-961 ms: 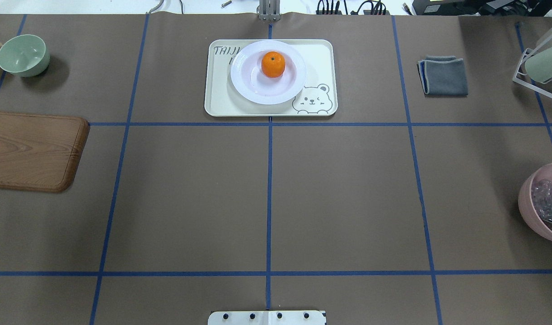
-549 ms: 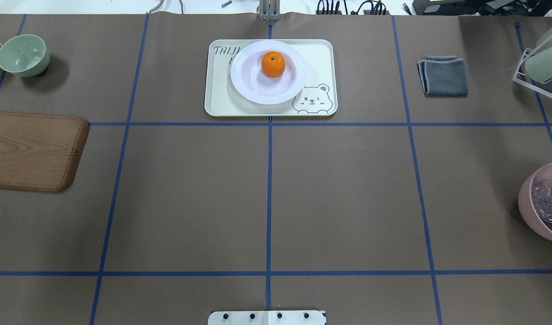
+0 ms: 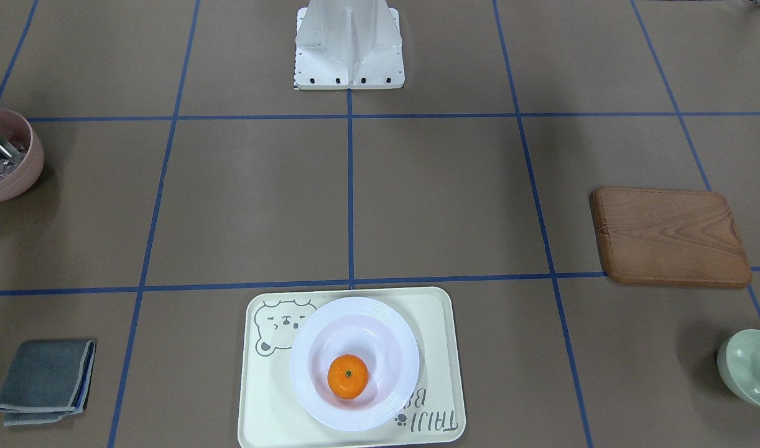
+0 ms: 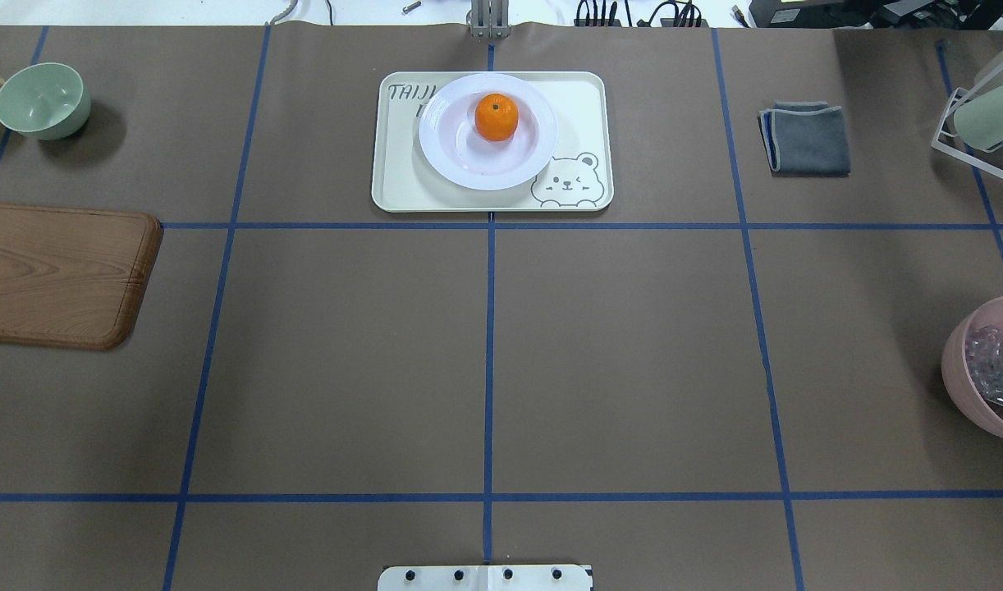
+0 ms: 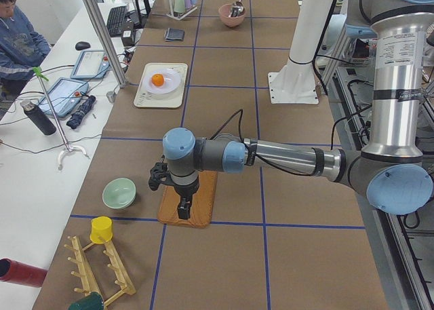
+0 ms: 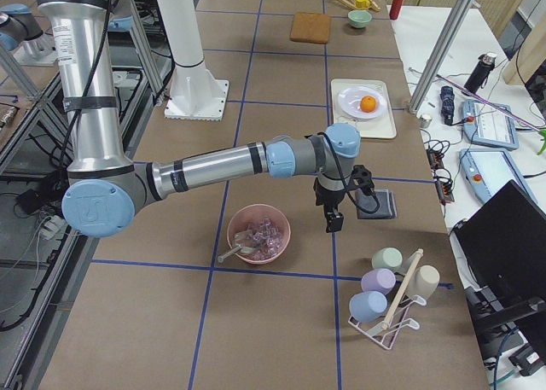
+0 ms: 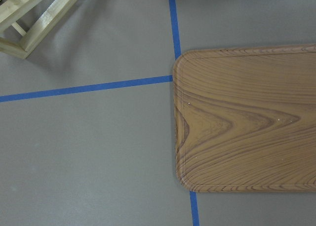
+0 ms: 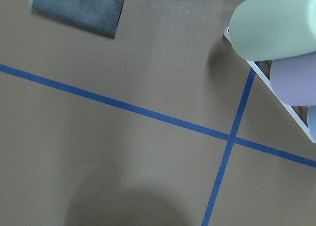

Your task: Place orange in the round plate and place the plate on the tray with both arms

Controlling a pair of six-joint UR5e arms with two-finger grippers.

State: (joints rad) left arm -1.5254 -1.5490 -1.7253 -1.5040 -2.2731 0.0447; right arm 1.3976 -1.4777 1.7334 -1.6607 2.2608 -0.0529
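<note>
At the far middle of the table, the orange (image 4: 496, 116) lies in the sunken centre of the plate (image 4: 469, 176), a little toward its far side. The plate stands on the tray (image 4: 395, 176), covers part of the lettering, and is just beside the bear drawing.

Both arms are well apart from the tray. The left arm (image 5: 285, 157) is stretched out high over the left end of the table, and the left gripper (image 5: 183, 212) points down above the wooden board (image 4: 58, 275), near the green bowl (image 4: 42, 100). The right arm (image 6: 222, 161) reaches out at the right end, and the right gripper (image 6: 331, 224) points down above the table between the pink bowl (image 6: 258, 234) and the grey cloth (image 6: 377, 205).

Both grippers show only in the side views, so I cannot tell if their fingers are apart or together. No object is seen in either of them.
</note>
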